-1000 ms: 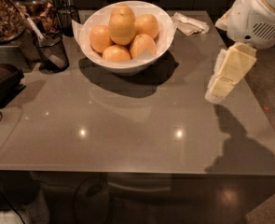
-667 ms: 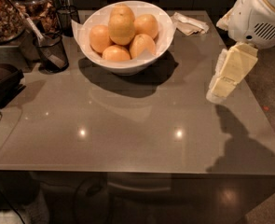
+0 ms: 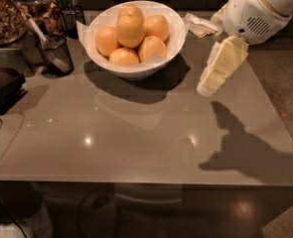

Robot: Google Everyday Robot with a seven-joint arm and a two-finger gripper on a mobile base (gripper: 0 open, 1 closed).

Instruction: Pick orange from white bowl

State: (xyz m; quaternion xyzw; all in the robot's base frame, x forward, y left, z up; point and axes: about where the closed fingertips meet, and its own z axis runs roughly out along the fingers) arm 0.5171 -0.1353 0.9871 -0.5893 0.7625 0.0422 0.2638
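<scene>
Cream gripper (image 3: 206, 87) has edged left toward the wide glossy white bowl (image 3: 136, 72).
It hangs tip-down, slanting lower-left from the white arm (image 3: 257, 11), just right of the bowl and not touching it. Parted or closed: cannot tell. The large, pale, oblong orange (image 3: 130, 26) sits on top of the smaller fruits (image 3: 108, 39) in the bowl, its long axis up-down in view.

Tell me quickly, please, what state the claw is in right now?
Claw: hovering to the right of the white bowl, apart from the orange; whether it is open or closed cannot be told.
</scene>
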